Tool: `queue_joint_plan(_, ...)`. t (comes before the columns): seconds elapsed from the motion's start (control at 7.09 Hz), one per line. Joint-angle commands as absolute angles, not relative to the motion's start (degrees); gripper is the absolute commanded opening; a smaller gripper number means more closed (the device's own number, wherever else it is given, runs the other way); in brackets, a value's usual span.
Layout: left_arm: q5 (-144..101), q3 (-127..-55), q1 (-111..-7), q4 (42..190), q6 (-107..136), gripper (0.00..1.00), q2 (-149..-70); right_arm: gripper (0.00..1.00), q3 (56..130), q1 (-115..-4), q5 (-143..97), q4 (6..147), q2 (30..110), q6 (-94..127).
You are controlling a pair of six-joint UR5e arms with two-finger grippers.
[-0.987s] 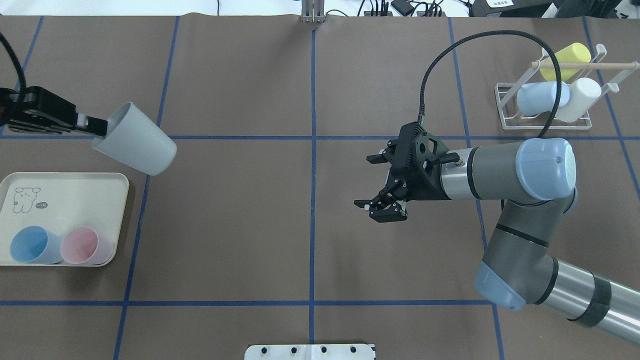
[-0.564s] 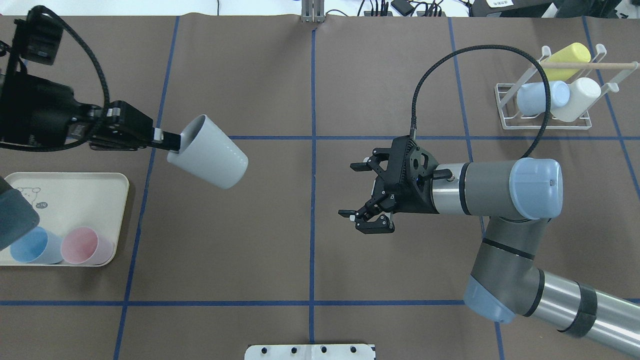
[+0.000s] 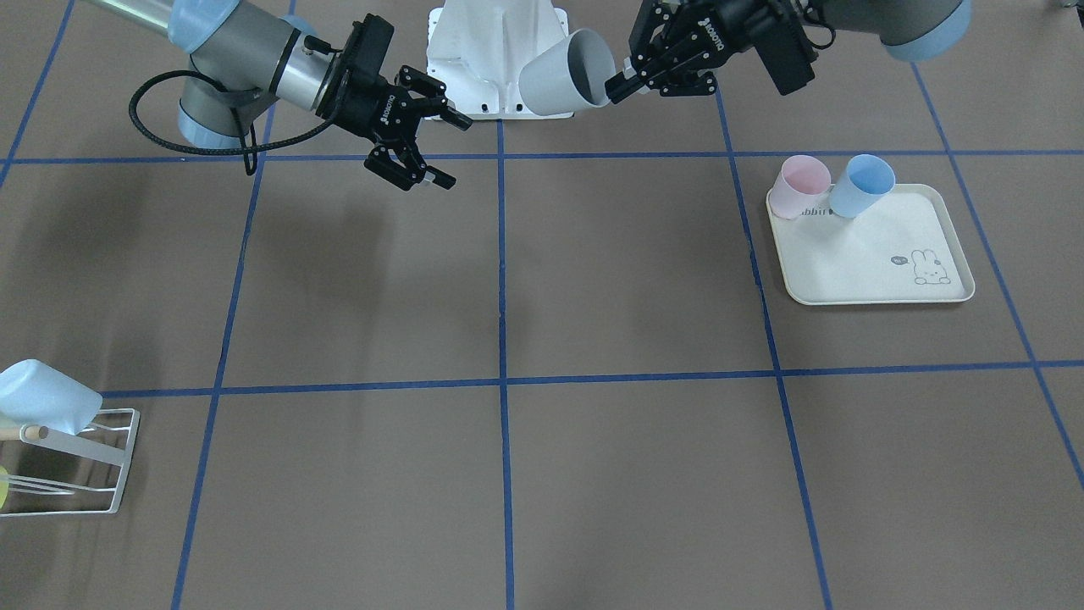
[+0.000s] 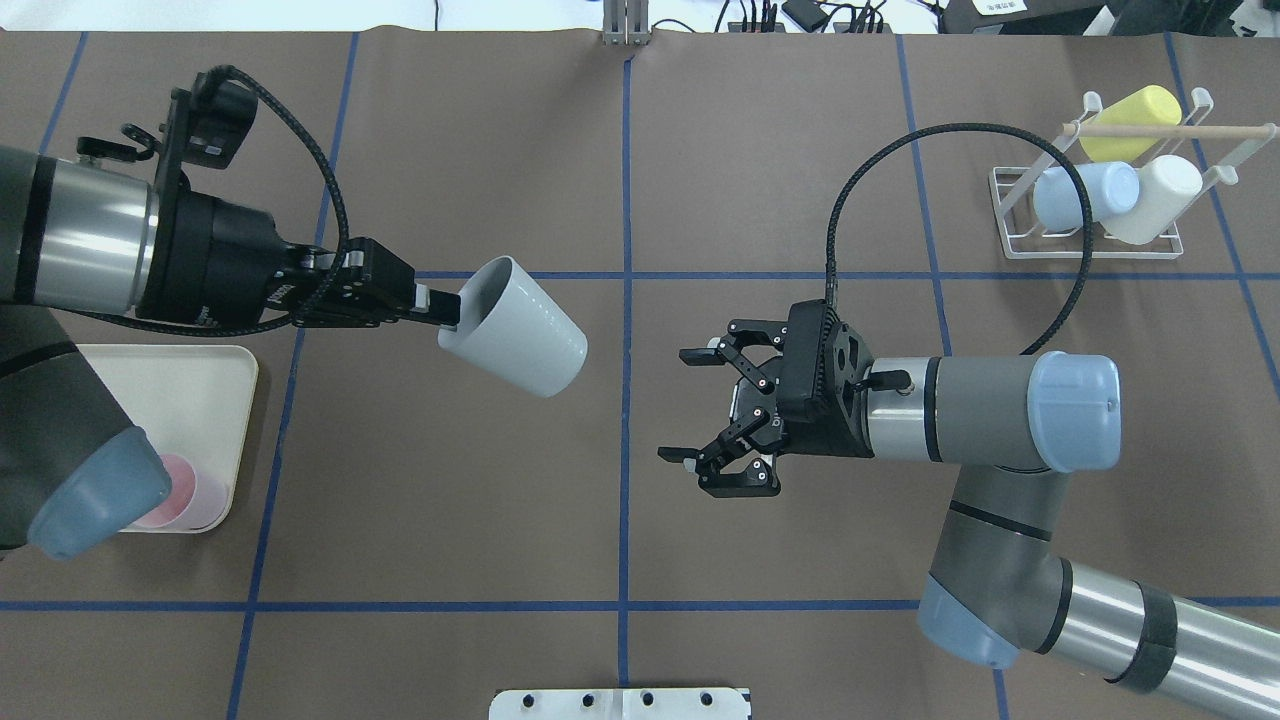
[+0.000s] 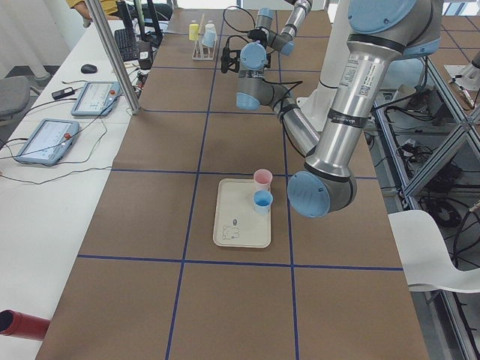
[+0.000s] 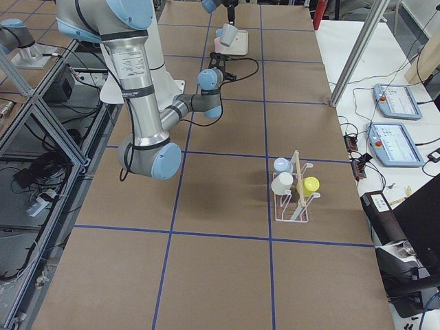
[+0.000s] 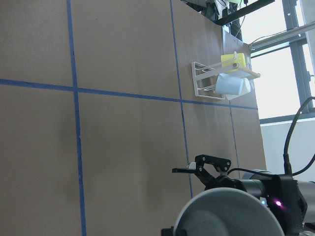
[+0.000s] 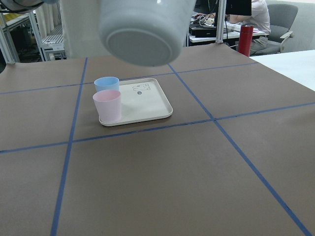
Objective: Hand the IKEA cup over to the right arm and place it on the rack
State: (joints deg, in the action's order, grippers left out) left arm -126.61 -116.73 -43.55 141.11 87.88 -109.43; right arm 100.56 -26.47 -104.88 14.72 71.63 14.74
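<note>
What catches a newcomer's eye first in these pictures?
First, the pale grey cup, held by its rim in the left gripper near the centre, its base pointing at the right gripper, which faces it with jaws wide open. Then the white wire rack at the far right, holding a yellow cup, a pale blue cup and a white cup, and the cream tray at the left with a pink cup and a blue cup.

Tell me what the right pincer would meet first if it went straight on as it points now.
Most likely the base of the grey cup, held in the air by the left pincer. The right pincer is open; their relative height is unclear.
</note>
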Motion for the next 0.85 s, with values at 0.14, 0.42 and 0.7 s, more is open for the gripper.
queue_joint_plan(0.14,-121.0,-116.7,-39.3,141.2,88.0,0.0,-110.1,0.98,100.2,-25.5,-104.8,9.5,71.7,15.4)
queue_joint_plan(0.42,-118.2,-116.6,-37.0,141.2,87.9,0.0,-110.2,0.98,99.8,-24.5,-103.1,6.8,71.7,15.4)
queue_joint_plan(0.7,-116.5,-116.6,-35.6,141.2,87.9,0.0,-110.3,0.98,99.8,-23.9,-102.5,5.7,71.7,15.5)
